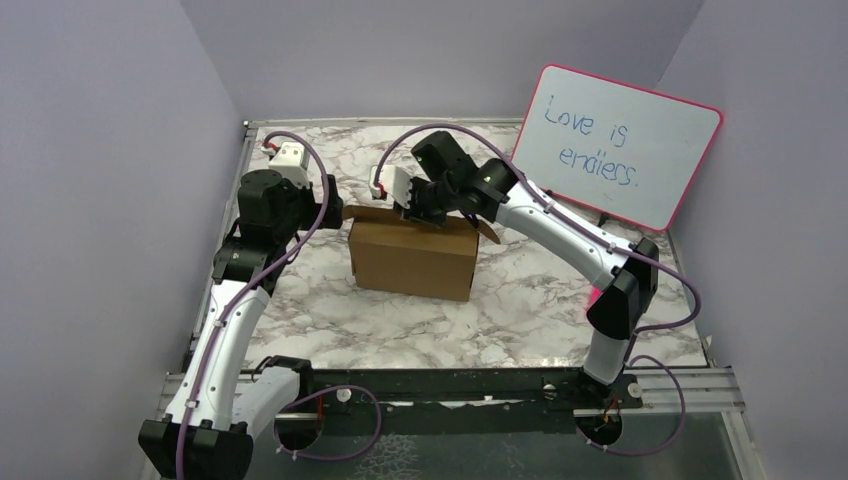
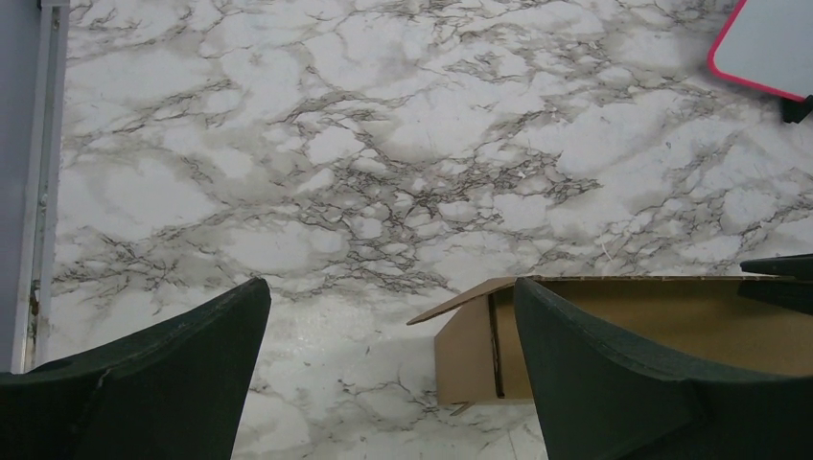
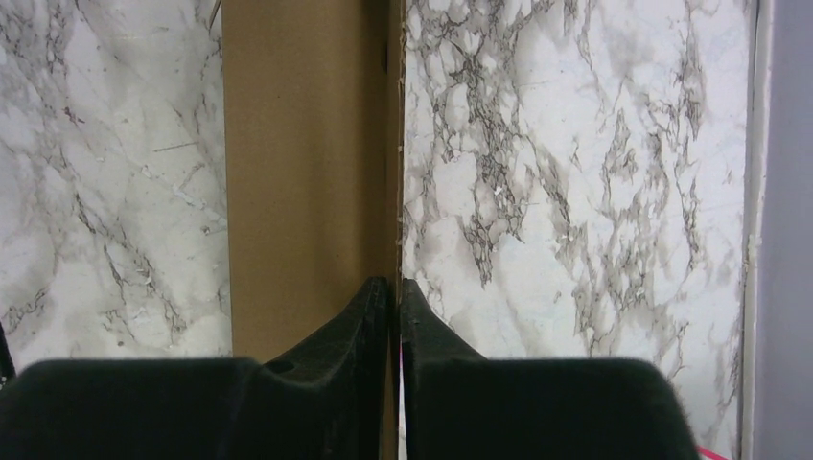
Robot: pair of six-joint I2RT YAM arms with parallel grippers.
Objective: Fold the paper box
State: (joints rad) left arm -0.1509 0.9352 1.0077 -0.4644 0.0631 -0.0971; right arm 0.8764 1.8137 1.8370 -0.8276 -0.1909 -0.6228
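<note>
Seen from above, the paper box (image 1: 412, 258) is standing mid-table on the marble table (image 1: 540, 310), with my right gripper (image 1: 424, 208) reaching down onto its top rear edge. At my left wrist, my left gripper (image 2: 388, 287) is hanging spread wide and empty, the box's open end lying just ahead. At my right wrist, my fingers (image 3: 369, 316) are pinching tight on a thin cardboard wall of the box.
</note>
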